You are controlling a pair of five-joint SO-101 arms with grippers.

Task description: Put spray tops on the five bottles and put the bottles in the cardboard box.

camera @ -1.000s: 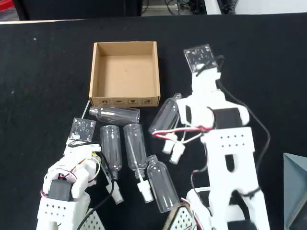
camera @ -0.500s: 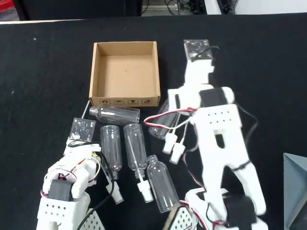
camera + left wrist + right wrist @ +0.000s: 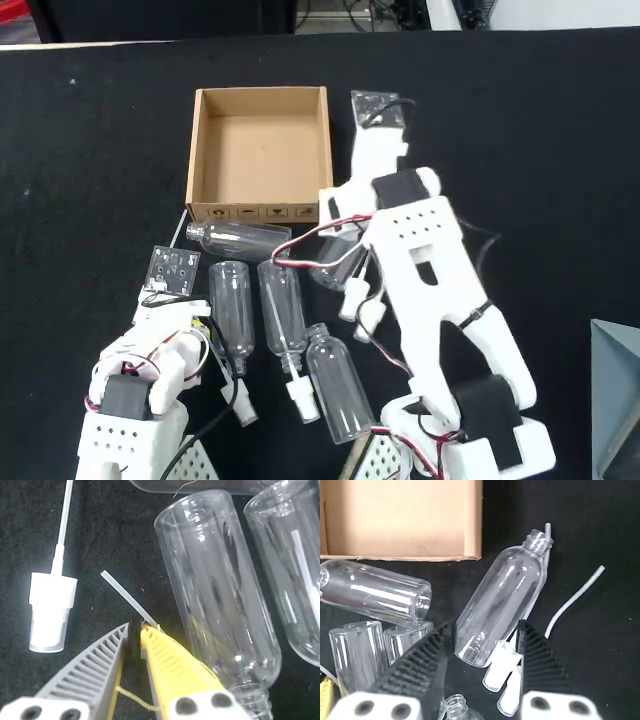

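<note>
Five bottles point(image 3: 232, 305) are seen lying on the black table point(image 3: 100, 120), all of them outside the cardboard box point(image 3: 260, 211).

One bottle point(image 3: 240, 240) is laid crosswise just in front of the box. A white dip tube point(image 3: 299, 550) is seen inside another point(image 3: 282, 305), with a spray top point(image 3: 300, 396) at its neck. The right gripper point(image 3: 486, 627) is partly open, its fingers on either side of the base of a tilted bottle point(image 3: 500, 605). Two loose spray tops point(image 3: 502, 675) lie just beside that base. The left gripper point(image 3: 134, 627) is drawn almost closed, with a thin tube point(image 3: 122, 592) touching the yellow fingertip. The tube is not pinched. Another loose spray top point(image 3: 50, 610) lies near it on the table.
</note>
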